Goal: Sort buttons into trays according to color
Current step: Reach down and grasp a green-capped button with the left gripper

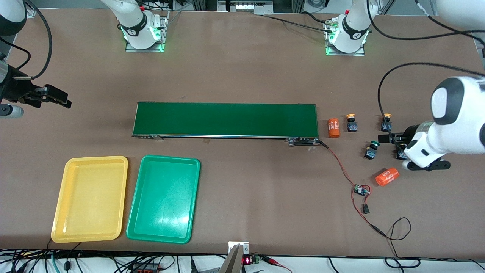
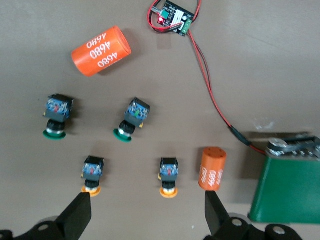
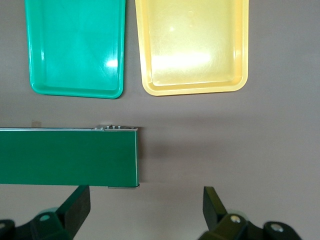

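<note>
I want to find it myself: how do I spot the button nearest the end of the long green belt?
Find the long dark-green conveyor belt, then look past its end toward the left arm's end of the table. First comes an orange cylinder, and right beside it stands the button. It has a round yellow cap, and of the two yellow-capped buttons, it is the one next to that cylinder.

A long dark-green conveyor belt [image 1: 226, 120] lay across the middle of the brown table [image 1: 242, 76]. Just off its end toward the left arm an orange cylinder printed "4680" [image 1: 333, 128] stood beside it. A second orange "4680" cylinder [image 1: 387, 176] lay on its side nearer the front camera. A red-and-black wire [image 1: 343, 168] ran from the belt's corner to a small circuit board [image 1: 360, 190].
</note>
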{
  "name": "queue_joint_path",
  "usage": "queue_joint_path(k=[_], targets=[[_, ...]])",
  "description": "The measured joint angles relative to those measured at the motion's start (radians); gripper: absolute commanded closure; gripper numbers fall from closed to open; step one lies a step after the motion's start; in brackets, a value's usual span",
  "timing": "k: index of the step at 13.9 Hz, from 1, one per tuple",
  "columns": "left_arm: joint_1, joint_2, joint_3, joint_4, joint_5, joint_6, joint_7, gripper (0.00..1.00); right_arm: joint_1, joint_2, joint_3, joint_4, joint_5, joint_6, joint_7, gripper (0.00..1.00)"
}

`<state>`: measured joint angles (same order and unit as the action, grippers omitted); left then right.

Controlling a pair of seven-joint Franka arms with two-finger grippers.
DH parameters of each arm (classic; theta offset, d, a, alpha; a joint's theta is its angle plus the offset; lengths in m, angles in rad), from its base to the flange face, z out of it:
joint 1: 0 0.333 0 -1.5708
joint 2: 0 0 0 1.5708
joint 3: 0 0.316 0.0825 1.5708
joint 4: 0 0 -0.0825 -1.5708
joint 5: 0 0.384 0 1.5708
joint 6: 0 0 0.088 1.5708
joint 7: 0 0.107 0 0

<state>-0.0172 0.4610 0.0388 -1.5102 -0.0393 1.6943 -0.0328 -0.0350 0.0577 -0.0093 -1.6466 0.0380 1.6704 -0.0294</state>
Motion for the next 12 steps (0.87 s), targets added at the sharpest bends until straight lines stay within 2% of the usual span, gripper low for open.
queue_joint_path(k=[7, 12], targets=[[0.002, 0.034, -0.014, -0.145, 0.0, 0.124, 0.026, 0.0, 0.0, 0.0, 0.0, 0.0, 0.0, -0.002, 0.0, 0.0], [0.034, 0.054, -0.014, -0.216, 0.001, 0.23, 0.272, 0.0, 0.0, 0.0, 0.0, 0.0, 0.0, -0.01, 0.0, 0.0]])
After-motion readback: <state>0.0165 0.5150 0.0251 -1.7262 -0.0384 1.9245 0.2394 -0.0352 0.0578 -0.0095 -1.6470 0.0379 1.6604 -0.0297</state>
